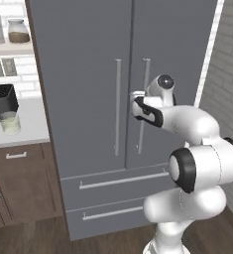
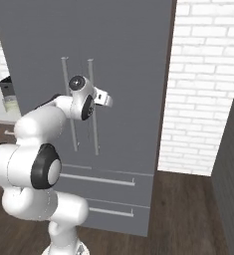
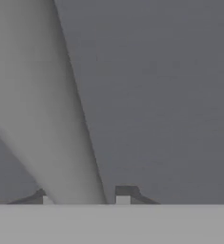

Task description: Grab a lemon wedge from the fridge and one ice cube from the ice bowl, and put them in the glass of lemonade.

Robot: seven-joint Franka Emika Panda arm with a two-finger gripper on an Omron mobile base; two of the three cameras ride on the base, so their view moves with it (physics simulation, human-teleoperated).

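Your hand is straddling the right silver handle of the tall matte grey fridge; whether it is gripping, you cannot tell. Two handles and two drawers are showing. The short glass of lemonade is sitting on the white surface, left.

My fridge stands tall and matte grey, both doors shut, 2 thin silver handles side by side, 2 drawers below. The glass of lemonade sits upright on the worktop to its left.
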